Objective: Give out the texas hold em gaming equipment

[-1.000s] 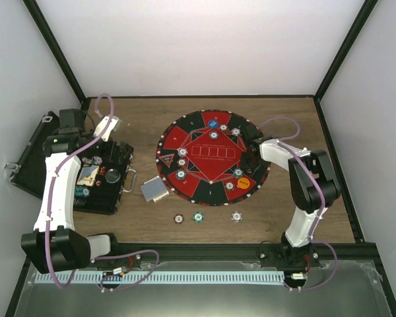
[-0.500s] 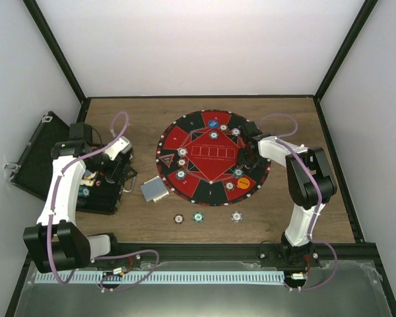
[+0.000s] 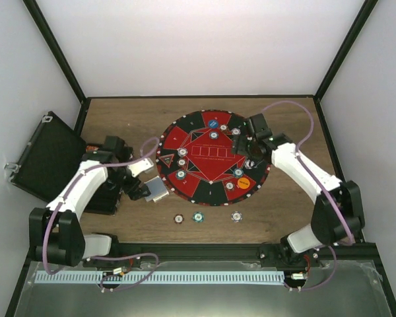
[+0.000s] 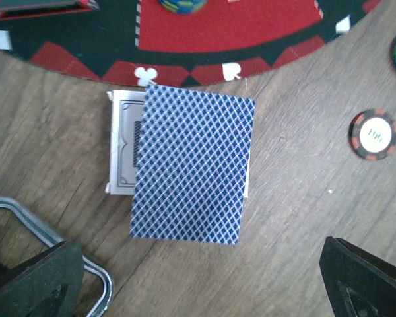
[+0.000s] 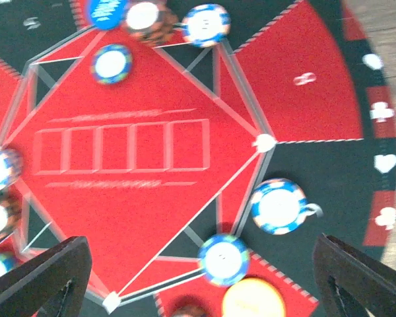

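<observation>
Left hand is hovering right over the deck of cards, its fingers spread wide apart with nothing between them. The deck lies flat on the bare wood of the desk, just off the near-left edge of the round poker mat. Its top card shows a blue crosshatch back and sits skewed on the stack, so a grey-bordered card peeks out along the left side. To the right of the deck, well apart from it, a red-and-black chip lies on the wood. From above it's the leftmost of three in a loose row in front of the mat, with a teal chip and a pale chip alongside. A metal handle curves in at the lower left of the wrist view, and the black case lies open at the desk's left end

Over to the other side: the right hand hangs above the far-right part of the mat, fingers apart at both edges of its view, holding nothing. That view is slightly blurred. Below it a blue-and-white chip sits on a black segment. A second blue-rimmed chip sits at a corner of the red diamond, and the orange disc lies just beside it. The blue disc is at the mat's far edge, and more chips ring the diamond's corners and left side
</observation>
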{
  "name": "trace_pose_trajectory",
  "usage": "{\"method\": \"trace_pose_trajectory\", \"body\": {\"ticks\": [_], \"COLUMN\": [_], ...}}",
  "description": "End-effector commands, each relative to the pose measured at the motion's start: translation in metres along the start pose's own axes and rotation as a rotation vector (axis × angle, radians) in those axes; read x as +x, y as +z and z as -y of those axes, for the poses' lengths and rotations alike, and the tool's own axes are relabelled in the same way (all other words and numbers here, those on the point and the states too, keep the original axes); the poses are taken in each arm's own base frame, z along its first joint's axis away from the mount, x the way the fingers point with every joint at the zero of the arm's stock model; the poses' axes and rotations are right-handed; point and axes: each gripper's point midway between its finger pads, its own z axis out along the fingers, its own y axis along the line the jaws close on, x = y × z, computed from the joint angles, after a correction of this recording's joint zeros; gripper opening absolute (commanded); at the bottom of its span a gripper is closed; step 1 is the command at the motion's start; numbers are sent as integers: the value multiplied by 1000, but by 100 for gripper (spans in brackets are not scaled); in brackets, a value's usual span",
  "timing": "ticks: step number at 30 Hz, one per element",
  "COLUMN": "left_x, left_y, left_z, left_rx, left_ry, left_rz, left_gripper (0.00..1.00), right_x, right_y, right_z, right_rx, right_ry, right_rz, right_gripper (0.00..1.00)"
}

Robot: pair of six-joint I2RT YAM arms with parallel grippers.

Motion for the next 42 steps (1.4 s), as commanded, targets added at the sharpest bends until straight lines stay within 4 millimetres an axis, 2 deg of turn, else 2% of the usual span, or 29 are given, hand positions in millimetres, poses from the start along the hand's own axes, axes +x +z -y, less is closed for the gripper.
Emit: {"method": "trace_pose_trajectory", "body": {"ticks": [1,4,8,12,17,32,42], "left_x": [-3,-3,-2,3,10,12,20], "left_y": [18,27,35,42,51,59,64], "left_z": [-10,-9,-3,4,7,-4,-2], "left_rx": [-135,-160,-158,-155,-160,-223,-207], "left_ry": [100,142,181,219,242,237,242], "left_rz": [-46,-65,-85,-102,-126,-129,-155], "left_gripper": [100,100,100,100,100,100,100], "right_x": [34,70,111,128,131,136,135], "right_y": [-27,-35,-40,-46,-51,-62,-67], "right_z": [-38,-58,-71,-77,-80,-92,-96], "right_rx": [-123,-191,-227,-252,-260,-295,-302], "right_ry": [-41,-74,-98,-103,-109,-127,-129], "right_rz": [-22,-61,-122,-143,-149,-160,-162], "right_gripper": [94,94,93,93,92,89,87]}}
